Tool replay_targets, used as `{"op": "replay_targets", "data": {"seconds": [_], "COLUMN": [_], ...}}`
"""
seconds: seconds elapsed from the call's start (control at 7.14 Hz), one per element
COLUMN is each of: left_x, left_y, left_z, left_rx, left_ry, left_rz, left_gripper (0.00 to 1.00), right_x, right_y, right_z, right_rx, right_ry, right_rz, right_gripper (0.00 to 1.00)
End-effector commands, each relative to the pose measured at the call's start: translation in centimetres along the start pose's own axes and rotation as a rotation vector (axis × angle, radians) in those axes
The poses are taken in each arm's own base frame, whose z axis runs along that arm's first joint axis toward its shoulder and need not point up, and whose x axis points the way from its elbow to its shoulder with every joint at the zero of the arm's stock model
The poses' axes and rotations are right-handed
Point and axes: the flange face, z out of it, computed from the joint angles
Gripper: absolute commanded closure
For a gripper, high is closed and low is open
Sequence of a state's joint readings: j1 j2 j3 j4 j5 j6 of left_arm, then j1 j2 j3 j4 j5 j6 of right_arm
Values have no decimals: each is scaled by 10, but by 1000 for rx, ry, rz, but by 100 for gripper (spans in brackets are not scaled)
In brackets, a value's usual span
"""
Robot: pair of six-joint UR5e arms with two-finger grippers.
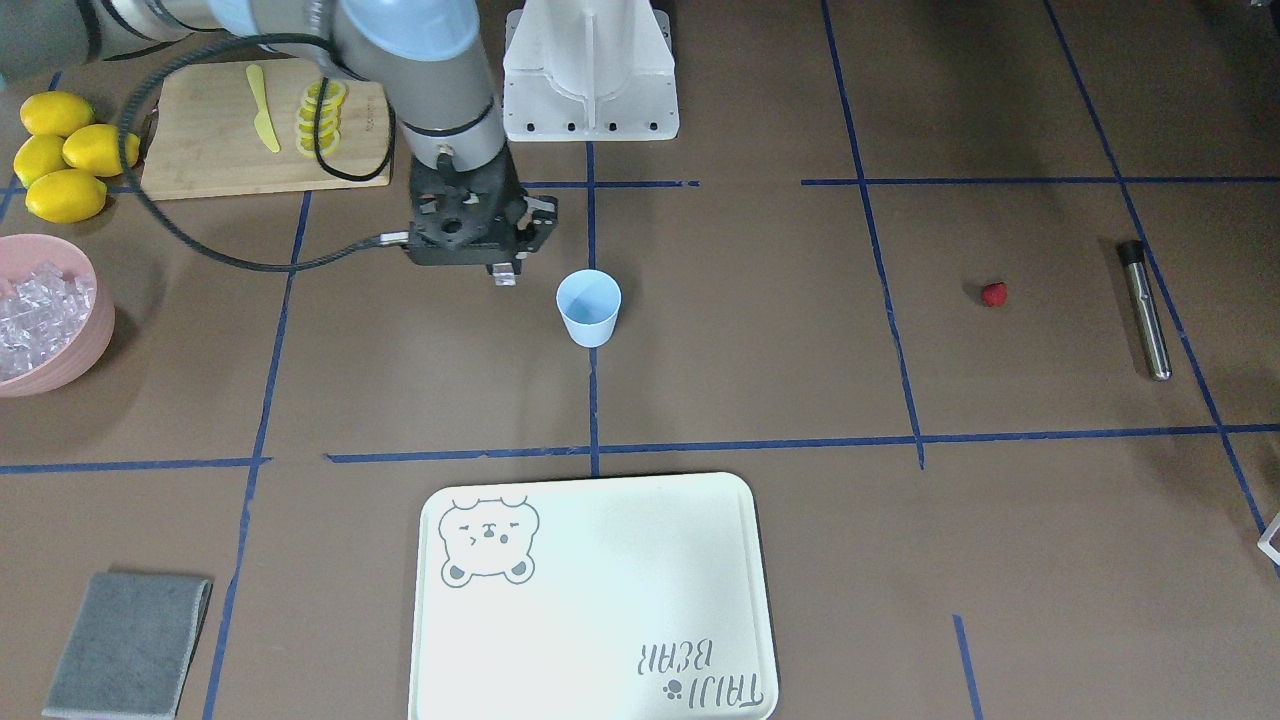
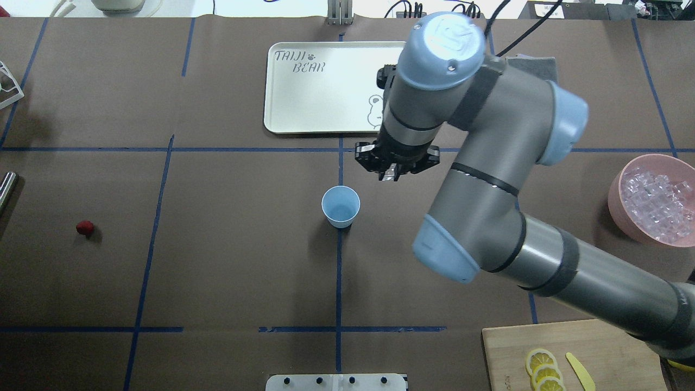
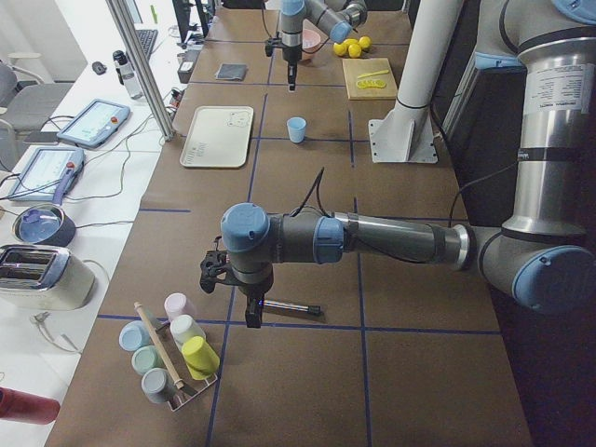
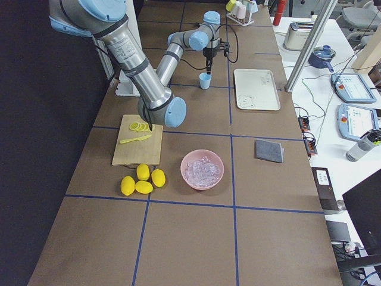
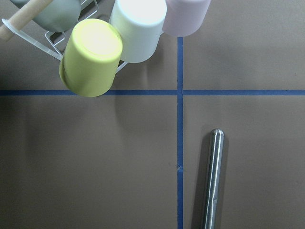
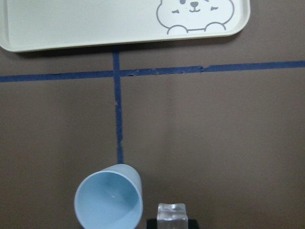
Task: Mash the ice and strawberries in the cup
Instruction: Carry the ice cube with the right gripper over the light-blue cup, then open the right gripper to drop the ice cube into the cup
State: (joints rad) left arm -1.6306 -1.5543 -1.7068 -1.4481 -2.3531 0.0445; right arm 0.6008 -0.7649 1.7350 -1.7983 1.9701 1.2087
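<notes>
My R gripper (image 2: 395, 174) pinches one ice cube (image 6: 171, 213), held just beside the cup (image 6: 109, 199), not over its mouth yet; prob. lining up a drop-in. The cup is mid-table and looks empty. The strawberry (image 2: 84, 227) lies well apart on the left, pink bowl (image 2: 616, 203) w/ more ice far right. Tray (image 6: 57, 45) sits beyond the cup; path looks open. L gripper (image 3: 251, 315) hangs near the metal rod (image 5: 212, 181); can't tell if it's spread.

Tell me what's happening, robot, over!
Right gripper shut on ice cube, beside cup. Left gripper near metal rod, state unclear. Cup empty. Nothing between cube and cup.
</notes>
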Motion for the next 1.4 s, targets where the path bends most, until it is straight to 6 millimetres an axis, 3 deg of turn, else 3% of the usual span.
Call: {"op": "replay_targets", "data": {"seconds": [0.0,0.14,0.56,0.84,1.12,1.26], "left_x": [-1,-1,0,0,1,1], "left_y": [0,0,-1,0,-1,0], "left_z": [1,1,1,1,0,-1], "left_rx": [-2,-1,-1,-1,0,1], "left_ry": [0,0,0,0,0,0], "left_rz": [-2,-1,1,-1,2,0], "left_gripper": [0,0,0,0,0,0], "right_x": [-56,-65,-65,-66,-66,-66], "right_y": [14,12,21,21,21,21], "right_z": [26,35,59,59,59,59], "right_rx": [6,-2,-19,-18,-18,-18], "right_ry": [17,34,73,74,72,72], "right_rz": [49,51,46,43,40,38], "right_gripper": [100,100,100,97,86,72]}}
